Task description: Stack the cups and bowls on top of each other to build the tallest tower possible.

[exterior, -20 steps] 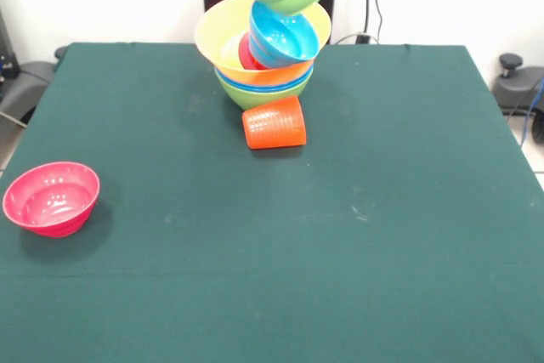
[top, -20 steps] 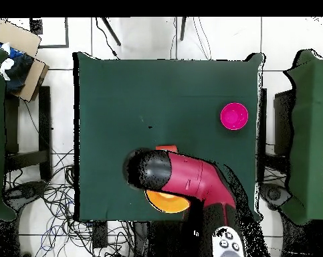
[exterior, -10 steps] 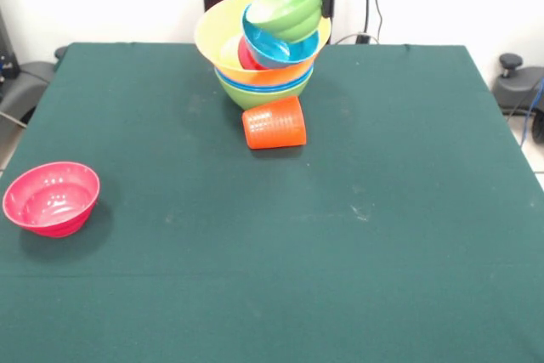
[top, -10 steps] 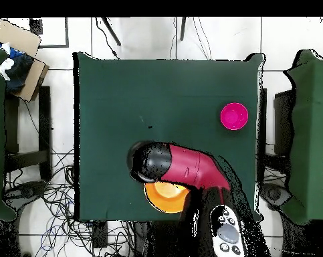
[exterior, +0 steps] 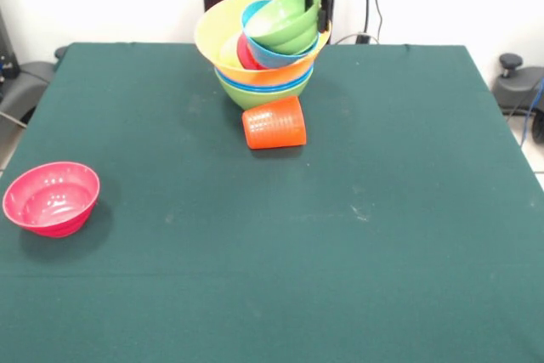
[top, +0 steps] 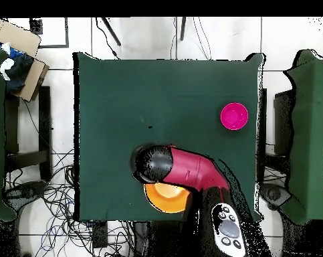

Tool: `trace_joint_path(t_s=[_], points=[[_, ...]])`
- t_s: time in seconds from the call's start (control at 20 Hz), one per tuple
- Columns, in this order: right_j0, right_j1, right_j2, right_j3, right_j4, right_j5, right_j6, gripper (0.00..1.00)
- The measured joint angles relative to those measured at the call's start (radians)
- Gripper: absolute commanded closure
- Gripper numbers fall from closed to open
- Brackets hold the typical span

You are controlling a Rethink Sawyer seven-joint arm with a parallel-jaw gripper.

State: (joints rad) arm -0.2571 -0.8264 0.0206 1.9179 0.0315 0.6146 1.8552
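Tower (exterior: 262, 82) at table's (exterior: 340, 235) far edge; gripper (exterior: 321, 8) pinching small green bowl (exterior: 285, 23) rim, tilted inside orange-yellow bowl (exterior: 223, 40).

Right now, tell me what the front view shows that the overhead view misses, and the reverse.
Only the front view shows the tower itself: the small green bowl tilted in a light-blue bowl, with the hand at the green rim, and the orange-red cup on its side. Only the overhead view shows the red arm covering most of the pile. Both show the orange-yellow bowl and the lone pink-red bowl.
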Motion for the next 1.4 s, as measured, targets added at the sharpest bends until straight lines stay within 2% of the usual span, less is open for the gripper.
trace_joint_path(t_s=[0.25,0.6,1.15,1.4], points=[[-0.054,0.0,0.003,0.05,0.001,-0.093,0.0,1.0],[-0.093,-0.028,0.005,0.105,0.001,-0.168,0.0,1.0],[-0.094,-0.116,0.005,0.202,0.001,-0.173,0.0,1.0],[-0.072,-0.194,0.001,0.261,0.0,-0.15,0.0,1.0]])
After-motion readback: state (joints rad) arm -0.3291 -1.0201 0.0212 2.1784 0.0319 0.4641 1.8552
